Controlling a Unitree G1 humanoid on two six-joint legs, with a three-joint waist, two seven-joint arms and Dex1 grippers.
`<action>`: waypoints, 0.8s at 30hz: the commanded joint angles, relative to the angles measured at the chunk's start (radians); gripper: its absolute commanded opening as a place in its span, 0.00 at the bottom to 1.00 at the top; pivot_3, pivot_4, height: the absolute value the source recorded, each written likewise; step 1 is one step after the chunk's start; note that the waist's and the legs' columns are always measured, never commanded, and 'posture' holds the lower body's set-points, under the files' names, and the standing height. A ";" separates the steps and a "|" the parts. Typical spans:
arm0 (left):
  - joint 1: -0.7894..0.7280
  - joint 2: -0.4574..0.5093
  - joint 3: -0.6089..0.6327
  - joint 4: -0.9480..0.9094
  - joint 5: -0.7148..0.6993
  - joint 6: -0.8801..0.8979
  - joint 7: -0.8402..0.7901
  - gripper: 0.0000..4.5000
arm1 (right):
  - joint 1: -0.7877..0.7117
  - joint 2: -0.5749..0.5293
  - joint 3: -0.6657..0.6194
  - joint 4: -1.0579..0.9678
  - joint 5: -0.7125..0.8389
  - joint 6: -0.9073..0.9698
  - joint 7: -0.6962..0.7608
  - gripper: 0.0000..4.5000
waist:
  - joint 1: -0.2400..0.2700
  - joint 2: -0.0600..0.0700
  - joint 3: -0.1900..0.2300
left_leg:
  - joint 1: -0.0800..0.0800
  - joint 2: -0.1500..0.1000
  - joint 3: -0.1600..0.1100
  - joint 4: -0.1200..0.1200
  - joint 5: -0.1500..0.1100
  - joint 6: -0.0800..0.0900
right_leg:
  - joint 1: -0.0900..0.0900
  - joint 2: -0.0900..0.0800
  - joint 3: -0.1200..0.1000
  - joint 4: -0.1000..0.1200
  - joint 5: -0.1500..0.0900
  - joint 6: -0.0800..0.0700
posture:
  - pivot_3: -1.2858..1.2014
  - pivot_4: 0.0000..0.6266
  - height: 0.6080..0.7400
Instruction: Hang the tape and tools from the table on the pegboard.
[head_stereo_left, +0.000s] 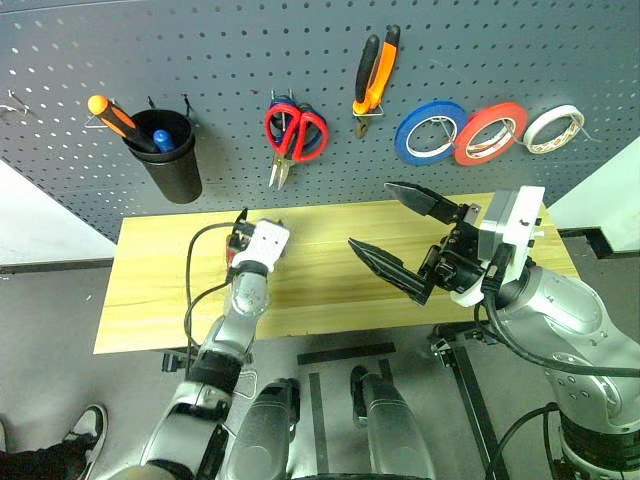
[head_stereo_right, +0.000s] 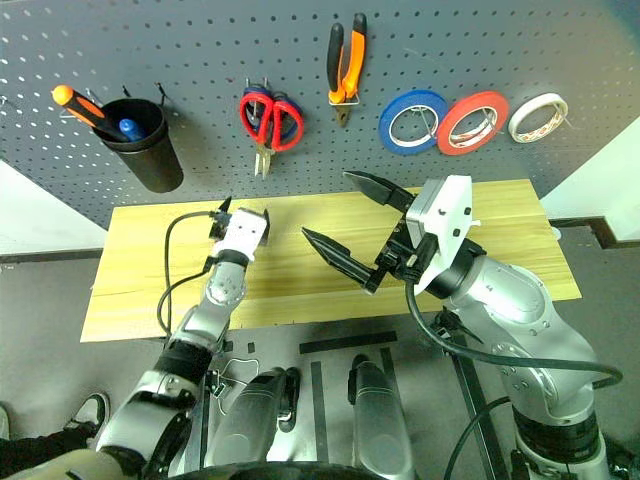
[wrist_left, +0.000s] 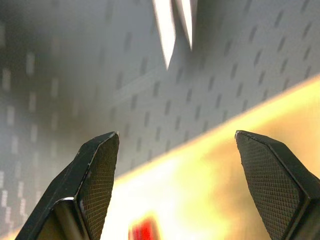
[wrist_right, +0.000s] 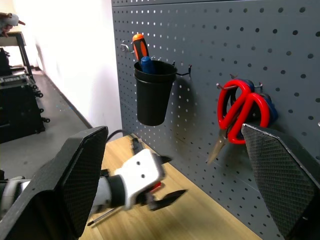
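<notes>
The red tape (head_stereo_left: 490, 132) hangs on the pegboard (head_stereo_left: 220, 60) between a blue roll and a white roll. Red-handled scissors (head_stereo_left: 295, 133) hang on a hook in front of a blue-handled pair, and the pliers (head_stereo_left: 375, 72) hang to their right. My left gripper (wrist_left: 176, 133) is open and empty, low over the table's (head_stereo_left: 320, 300) back edge below the scissors. Beneath it lies the slim screwdriver (wrist_right: 102, 216), its red handle (wrist_left: 142, 231) showing just under the fingers. My right gripper (head_stereo_left: 371, 214) hovers wide open above the table's middle.
A black cup (head_stereo_left: 168, 155) on the pegboard's left holds an orange-handled screwdriver (head_stereo_left: 118, 120) and a blue-topped item. The blue roll (head_stereo_left: 430, 132) and white roll (head_stereo_left: 553, 128) flank the red one. A person's shoe (head_stereo_left: 85, 428) shows on the floor at lower left.
</notes>
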 joint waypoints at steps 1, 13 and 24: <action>0.039 -0.014 0.060 -0.111 -0.097 0.098 -0.062 0.86 | 0.006 -0.007 -0.001 -0.030 0.001 -0.025 0.010 1.00 | 0.002 0.000 0.000 | 0.000 0.000 0.000 0.000 0.000 0.000 | 0.000 0.000 0.000 0.000 0.000 0.000 | 0.53 0.45 1.00; -0.058 0.073 0.291 -0.242 -0.350 0.636 -0.171 0.86 | 0.032 -0.022 0.002 -0.023 -0.005 -0.029 0.035 1.00 | 0.002 0.000 0.000 | 0.001 -0.001 0.000 0.001 0.000 0.000 | 0.001 0.001 -0.001 0.001 0.000 0.000 | 0.53 0.45 1.00; -0.100 0.111 0.222 -0.162 -0.356 0.765 -0.251 0.86 | 0.031 -0.021 0.009 -0.032 -0.008 -0.020 0.026 1.00 | 0.000 0.000 0.000 | 0.001 -0.001 0.000 0.001 0.000 -0.001 | 0.001 0.001 0.000 0.001 0.000 0.000 | 0.53 0.45 1.00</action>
